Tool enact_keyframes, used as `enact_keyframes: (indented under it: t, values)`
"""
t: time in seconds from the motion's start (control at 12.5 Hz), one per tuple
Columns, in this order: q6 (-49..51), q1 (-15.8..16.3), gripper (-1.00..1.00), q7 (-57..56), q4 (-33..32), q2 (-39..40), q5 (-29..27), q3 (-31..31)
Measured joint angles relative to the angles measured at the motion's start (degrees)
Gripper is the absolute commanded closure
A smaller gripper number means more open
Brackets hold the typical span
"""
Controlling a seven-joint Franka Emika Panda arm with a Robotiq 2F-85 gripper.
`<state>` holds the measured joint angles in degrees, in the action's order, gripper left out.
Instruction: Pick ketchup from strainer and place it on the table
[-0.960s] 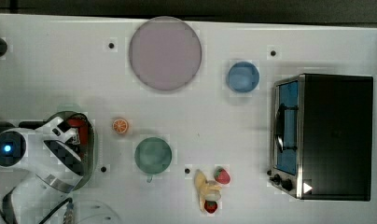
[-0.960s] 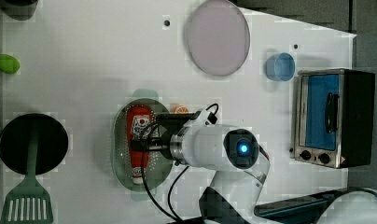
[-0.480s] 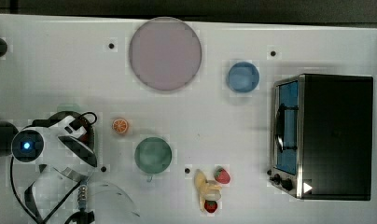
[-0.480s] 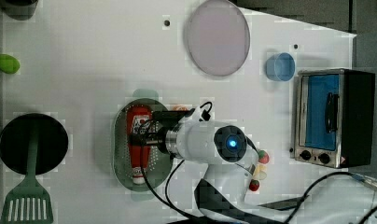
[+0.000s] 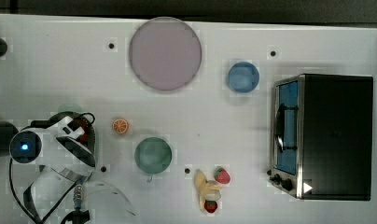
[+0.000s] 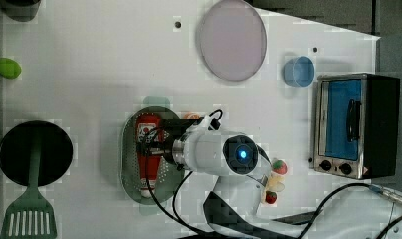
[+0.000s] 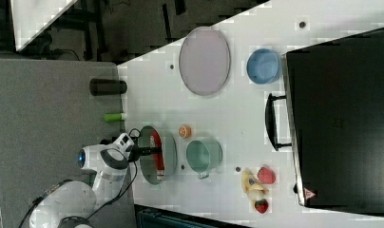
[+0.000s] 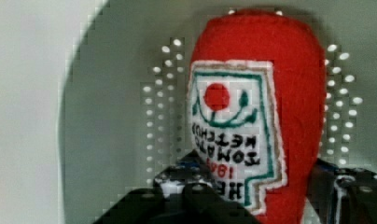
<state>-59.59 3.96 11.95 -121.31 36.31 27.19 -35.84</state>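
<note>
1. Reaching into the strainer (image 6: 127, 159) near the left view's left side, the white robot arm (image 6: 224, 154) sets its fingers (image 8: 177, 193) against both sides of the ketchup bottle (image 6: 148, 124), pinching it across its body.
2. Seen from the wrist, the gripper (image 8: 266, 196) straddles the red bottle (image 8: 289, 84), whose white label faces the camera; the strainer's perforated floor (image 8: 168, 116) lies behind it.
3. The bottle lies flat along the length of the pale green oval strainer, resting on its floor and not on the bench (image 5: 60, 60).
4. In the right view, the gripper (image 7: 152, 151) crosses the strainer's rim (image 7: 173, 152) to meet the bottle (image 7: 155, 142) inside.
5. A small orange slice (image 5: 120, 125) sits on the bench just beside the strainer, with a round teal-green cup (image 5: 152, 155) a little further toward the top view's right.
6. A large grey-lilac plate (image 5: 164, 53) and a blue cup (image 5: 242, 77) stand near the top view's upper edge, well apart from the arm.
7. A toaster oven (image 5: 336, 135) occupies the top view's right side; a banana (image 5: 207, 189) and two strawberries (image 5: 222, 175) lie near its lower corner.
8. At the left view's left, a green spatula (image 6: 29, 219) rests with its handle over a black pan (image 6: 59, 149).
</note>
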Motion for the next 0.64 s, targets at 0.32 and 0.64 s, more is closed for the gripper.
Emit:
enact_keyframes:
  t: [0.32, 0.64]
  values:
    - [6.0, -2.7, -0.13, 0.0, -3.0, -9.1, -7.7, -2.9]
    - [14.7, -5.3, -0.13, -1.2, -0.3, -20.9, -18.2, -6.1]
